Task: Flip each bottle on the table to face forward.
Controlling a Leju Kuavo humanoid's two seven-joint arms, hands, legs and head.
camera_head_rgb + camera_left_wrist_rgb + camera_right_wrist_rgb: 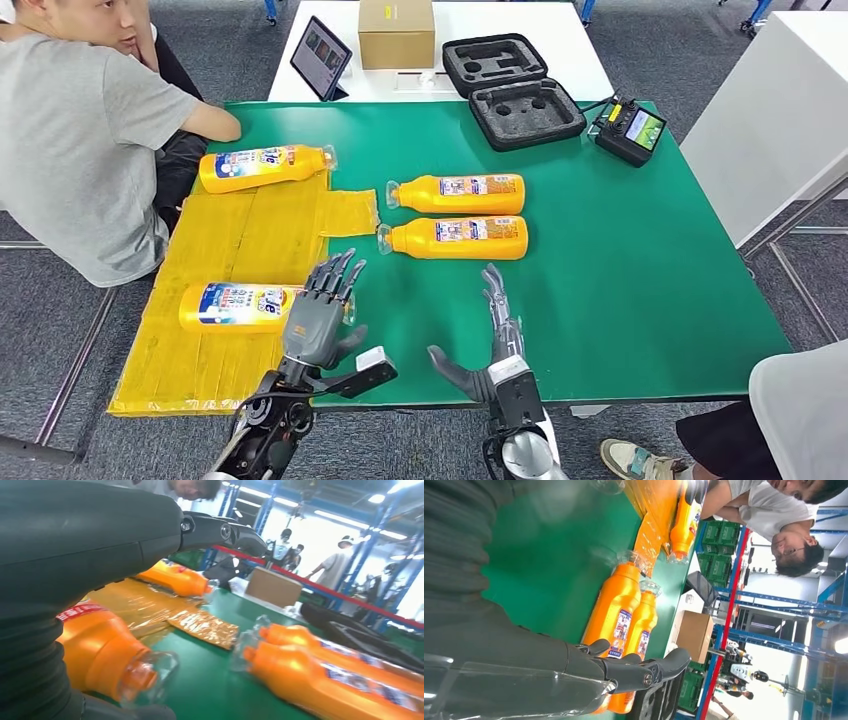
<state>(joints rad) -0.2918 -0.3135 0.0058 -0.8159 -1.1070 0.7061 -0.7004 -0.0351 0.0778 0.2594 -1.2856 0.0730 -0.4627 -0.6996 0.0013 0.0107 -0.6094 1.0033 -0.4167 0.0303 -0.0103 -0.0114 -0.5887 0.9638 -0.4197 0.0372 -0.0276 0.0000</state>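
Several orange bottles lie on their sides on the green table [620, 270]. Two in the middle, the far one [458, 193] and the near one [456, 237], have their caps pointing left and show small-print labels; the right wrist view shows both [616, 611] [642, 625]. A bottle [262, 167] with a blue-and-white label lies at the back of the yellow sheet [250, 240]. Another such bottle [235, 306] [105, 652] lies near the front, its clear cap [152, 672] under my left hand [322, 312]. That hand's fingers are stretched out and hold nothing. My right hand [488, 345] is spread open above bare green cloth, short of the near middle bottle.
A person in a grey shirt [85, 140] sits at the table's left edge, forearm by the back bottle. At the back stand a tablet [320, 57], a cardboard box [396, 32], an open black foam case [512, 92] and a controller [628, 128]. Another person's leg [800, 410] is at front right.
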